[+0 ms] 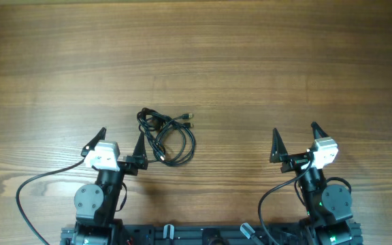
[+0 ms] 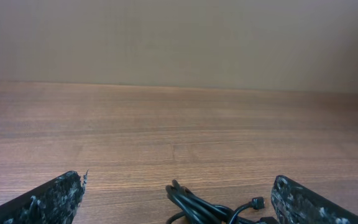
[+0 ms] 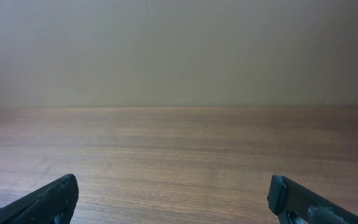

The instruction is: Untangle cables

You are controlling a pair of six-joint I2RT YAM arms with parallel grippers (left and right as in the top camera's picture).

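Observation:
A tangle of thin black cables (image 1: 165, 136) lies on the wooden table, left of centre, with loops and small plug ends, one tipped metallic. In the left wrist view the cables (image 2: 213, 208) show at the bottom, between the fingers. My left gripper (image 1: 120, 138) is open and empty, just left of the tangle, its right finger close beside it. My right gripper (image 1: 296, 137) is open and empty, well to the right of the cables. In the right wrist view only bare table shows between its fingers (image 3: 173, 199).
The wooden table (image 1: 250, 61) stretches far back and to both sides. Thicker black arm wires (image 1: 29, 190) loop beside the left arm base and the right arm base (image 1: 267, 201) near the front edge. A plain wall stands behind the table (image 2: 179, 37).

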